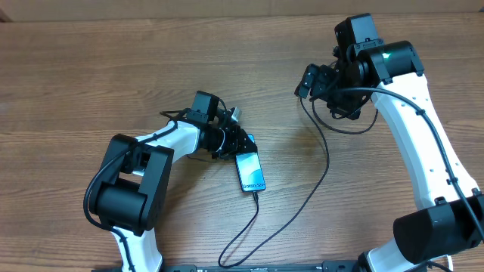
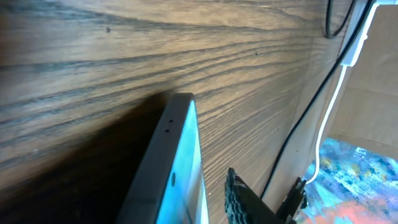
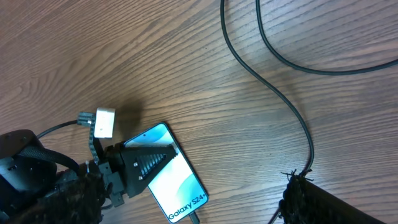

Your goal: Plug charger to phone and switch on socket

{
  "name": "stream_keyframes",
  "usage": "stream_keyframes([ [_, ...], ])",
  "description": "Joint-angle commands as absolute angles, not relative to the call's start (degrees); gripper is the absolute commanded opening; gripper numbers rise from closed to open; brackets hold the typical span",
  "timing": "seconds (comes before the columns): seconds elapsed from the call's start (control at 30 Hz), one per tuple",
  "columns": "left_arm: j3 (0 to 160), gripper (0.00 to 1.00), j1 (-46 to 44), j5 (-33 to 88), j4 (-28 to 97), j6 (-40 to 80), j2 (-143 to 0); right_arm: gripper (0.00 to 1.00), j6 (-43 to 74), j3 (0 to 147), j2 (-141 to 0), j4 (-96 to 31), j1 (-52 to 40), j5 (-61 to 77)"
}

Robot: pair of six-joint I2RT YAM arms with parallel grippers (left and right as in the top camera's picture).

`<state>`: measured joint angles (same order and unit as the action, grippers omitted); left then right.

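The phone [image 1: 250, 172] lies on the wooden table with its cyan screen lit and "Galaxy" text [image 3: 186, 208] at its near end. The charger's connector [image 1: 256, 196] sits in that end. Its thin black cable [image 1: 327, 162] loops toward the front edge, then runs back up under my right arm, where I lose it. My left gripper [image 1: 240, 145] is open at the phone's far end. One ridged finger [image 2: 242, 199] stands off the screen with a gap showing. My right gripper [image 1: 310, 79] hangs open and high at the back right, holding nothing. The socket is out of view.
A white cord [image 2: 329, 112] and the black cable [image 2: 292, 137] run past the table edge in the left wrist view. Loose black cable loops [image 3: 273, 50] lie on the wood under my right wrist. One frayed dark finger [image 3: 323, 202] of my right gripper shows at bottom right.
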<state>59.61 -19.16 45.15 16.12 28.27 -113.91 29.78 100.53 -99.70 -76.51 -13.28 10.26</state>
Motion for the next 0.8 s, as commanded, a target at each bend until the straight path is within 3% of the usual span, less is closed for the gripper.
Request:
stream_keyframes([
  [0.0,59.72,0.39,-19.53,42.81,16.69,27.38,-114.65,0.92,29.45,101.21,-98.70,-76.44,-13.56,9.85],
  [0.43,59.72,0.73,-19.53,41.15,16.91,27.53,-114.65,0.92,29.47,101.21,-98.70,-76.47,-13.56,9.43],
  [0.77,59.72,0.88,-19.53,35.64,19.14,30.46,-114.65,0.93,29.45,101.21,-98.70,-76.42,-13.56,9.43],
])
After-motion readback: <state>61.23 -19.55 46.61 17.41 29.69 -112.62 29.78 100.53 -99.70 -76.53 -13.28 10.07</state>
